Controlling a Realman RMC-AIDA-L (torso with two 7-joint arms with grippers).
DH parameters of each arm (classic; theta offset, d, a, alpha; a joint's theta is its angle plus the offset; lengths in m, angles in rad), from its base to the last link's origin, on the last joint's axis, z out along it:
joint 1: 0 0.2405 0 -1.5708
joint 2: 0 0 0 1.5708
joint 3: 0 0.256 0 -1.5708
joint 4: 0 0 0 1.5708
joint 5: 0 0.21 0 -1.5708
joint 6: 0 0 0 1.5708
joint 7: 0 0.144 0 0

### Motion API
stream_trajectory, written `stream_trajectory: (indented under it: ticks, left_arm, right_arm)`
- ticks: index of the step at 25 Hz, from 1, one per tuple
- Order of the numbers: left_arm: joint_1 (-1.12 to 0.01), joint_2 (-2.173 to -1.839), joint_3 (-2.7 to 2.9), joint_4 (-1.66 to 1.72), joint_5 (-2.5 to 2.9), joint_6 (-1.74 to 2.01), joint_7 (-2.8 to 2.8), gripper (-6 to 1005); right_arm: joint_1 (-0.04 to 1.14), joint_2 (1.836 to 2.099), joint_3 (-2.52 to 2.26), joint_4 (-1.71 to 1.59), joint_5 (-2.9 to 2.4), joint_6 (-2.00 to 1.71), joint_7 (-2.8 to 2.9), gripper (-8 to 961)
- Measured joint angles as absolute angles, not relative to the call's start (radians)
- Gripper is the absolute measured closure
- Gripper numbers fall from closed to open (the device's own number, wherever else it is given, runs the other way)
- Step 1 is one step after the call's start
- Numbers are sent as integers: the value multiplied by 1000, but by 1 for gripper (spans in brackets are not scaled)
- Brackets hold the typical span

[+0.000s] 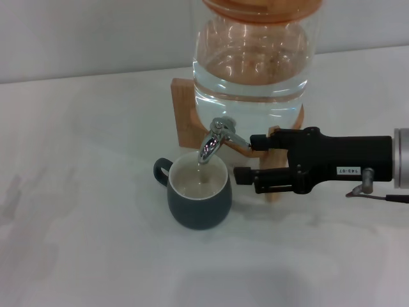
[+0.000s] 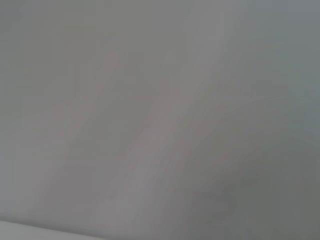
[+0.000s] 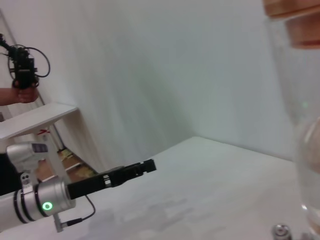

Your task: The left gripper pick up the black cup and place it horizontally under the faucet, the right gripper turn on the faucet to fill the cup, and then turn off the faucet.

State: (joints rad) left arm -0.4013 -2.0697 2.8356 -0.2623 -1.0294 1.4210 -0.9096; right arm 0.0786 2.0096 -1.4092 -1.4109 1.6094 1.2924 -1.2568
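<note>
The black cup (image 1: 199,193) stands upright on the white table (image 1: 77,211), directly below the faucet (image 1: 214,142), handle to the left; a thin stream appears to run from the spout into the cream interior, where water already lies fairly high. The right gripper (image 1: 245,157) reaches in from the right at spout height, jaws narrowly parted; its upper finger (image 1: 268,141) touches the short lever's end, or lies just beside it, and the lower one hangs free beside the cup's rim.

The step in hand looks like filling, with closing to follow; to do it well, watch the level and push the lever back before the water nears the rim; keep the push short and along the lever's own swing, so the glass jar (image 1: 252,64) and its wooden stand (image 1: 185,118) are not shoved; keep the lower finger off the cup, which stands free and would slide easily.

The left gripper (image 3: 145,165) is out of the head view; the right wrist view shows it well off to the left, low over the table, idle, and whether it is parted I cannot tell; its own camera shows only blank pale grey.

The tabletop is smooth, matt and faintly mottled; plain pale walls stand behind it; at the far left a person's hand (image 3: 20,94) holds a small black device beside a white shelf (image 3: 35,120).
</note>
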Motion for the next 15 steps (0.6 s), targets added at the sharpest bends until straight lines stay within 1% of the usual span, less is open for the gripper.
stream_trajectory:
  ticks: [15]
  left_arm:
    - [-399, -2068, 2837, -264, -1029, 1416, -908, 530]
  right_arm:
    - [103, 2008, -1466, -1419, 1615, 1298, -1253, 130]
